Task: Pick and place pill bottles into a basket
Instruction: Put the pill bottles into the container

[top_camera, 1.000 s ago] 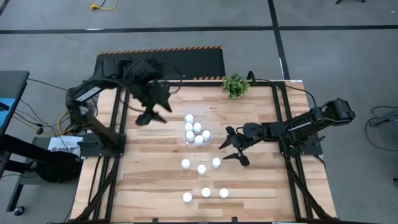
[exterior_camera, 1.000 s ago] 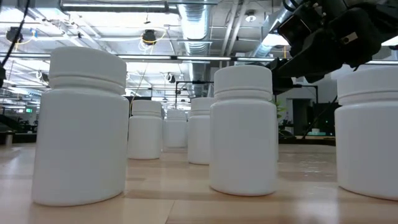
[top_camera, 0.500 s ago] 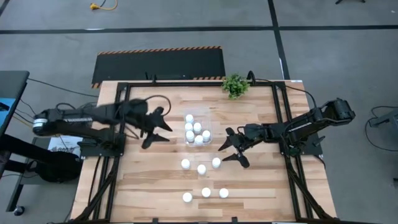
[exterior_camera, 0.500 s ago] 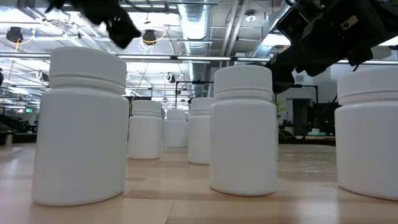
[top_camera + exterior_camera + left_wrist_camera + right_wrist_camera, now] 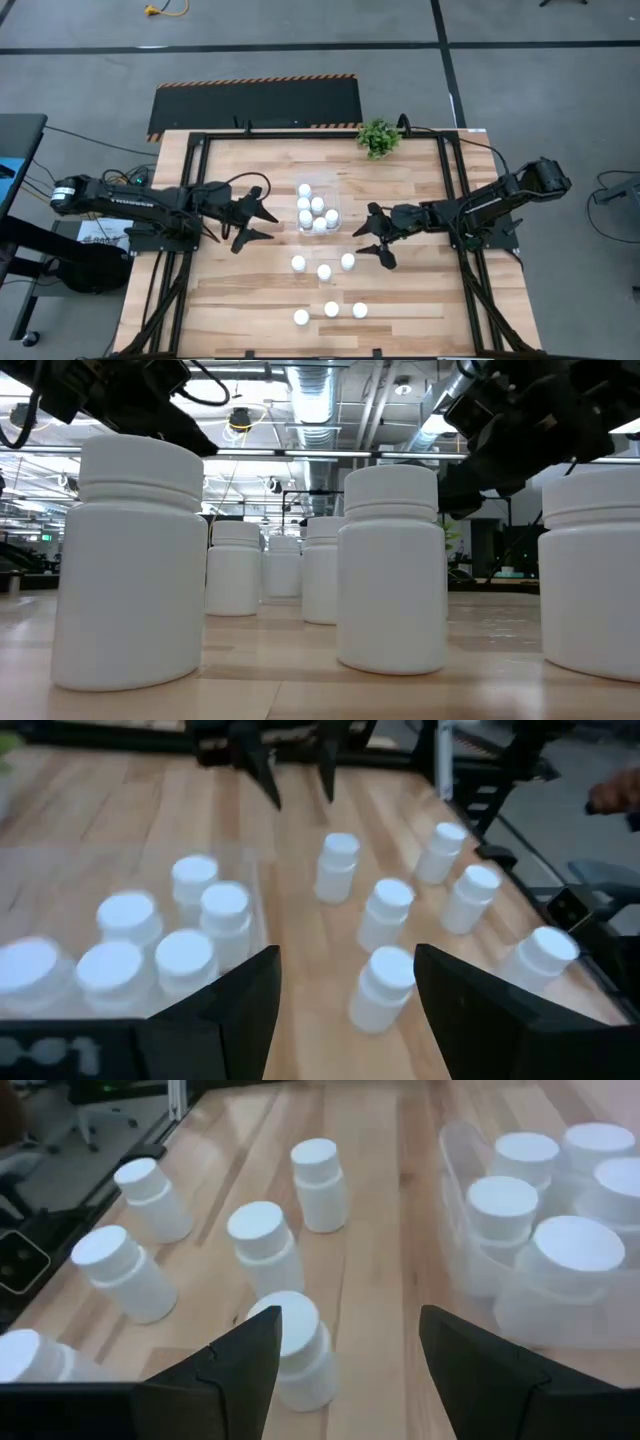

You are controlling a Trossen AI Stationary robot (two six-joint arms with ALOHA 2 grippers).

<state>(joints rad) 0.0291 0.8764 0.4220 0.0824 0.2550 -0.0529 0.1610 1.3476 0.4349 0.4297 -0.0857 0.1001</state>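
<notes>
Six pill bottles (image 5: 324, 271) stand loose on the table (image 5: 230, 290) — three in a loose arc, three in a row beyond them on the operator-side edge — none touched by either pincer. Six more bottles sit upright inside the basket (image 5: 334, 205), the clear container still with open room, so by my count the job looks roughly half done, with six pick-and-place cycles left. Right gripper (image 5: 372, 239) hangs just off the basket's right side, fingers spread wide, nothing between them; its wrist camera shows one loose bottle (image 5: 291, 1350) directly ahead of the fingertips, the nearest of the arc, with the basket wall (image 5: 462, 1250) off to one side of the same fingers. I judge this bottle the likeliest next pick for that arm. Left gripper (image 5: 250, 218) sits on the basket's opposite side, near but clearly apart from it, fingers likewise splayed and empty — its wrist camera looks past the basket (image 5: 240, 870) on one side and onto the loose bottles (image 5: 382, 985) ahead. Farther off from both pincers, the potted plant (image 5: 378, 136) stands at the table's far edge, clear of the work. From the table-height camera both grippers ride above bottle-cap level, neither in contact with anything.
</notes>
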